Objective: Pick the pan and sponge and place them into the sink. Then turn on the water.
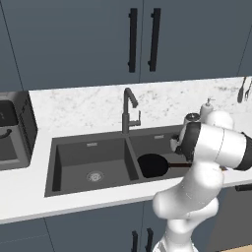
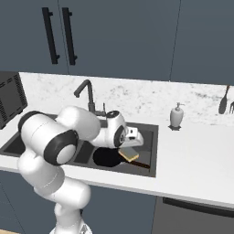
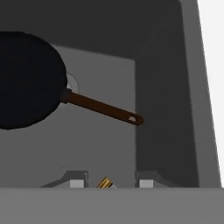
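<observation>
The black pan (image 1: pixel 152 165) lies in the right basin of the dark grey sink (image 1: pixel 74 147), its thin brown handle (image 3: pixel 105 109) pointing toward the basin's right wall. From the right base view, the pan (image 2: pixel 106 157) sits just below and left of my gripper (image 2: pixel 130 149). The gripper hangs low over that basin, open just above the yellow sponge (image 2: pixel 129 154), which tilts above the pan's handle. A sliver of the sponge (image 3: pixel 105 183) shows between the fingertips in the hand view, with the pan (image 3: pixel 26 78) up and to the left. No water runs from the faucet (image 1: pixel 129 110).
A white soap dispenser (image 2: pixel 176 115) stands on the marble counter right of the sink rim (image 2: pixel 154 146). A black appliance (image 1: pixel 15 130) sits at the left. Utensils (image 2: pixel 224 103) hang on the far right wall. The left basin holds only its drain (image 1: pixel 94 175).
</observation>
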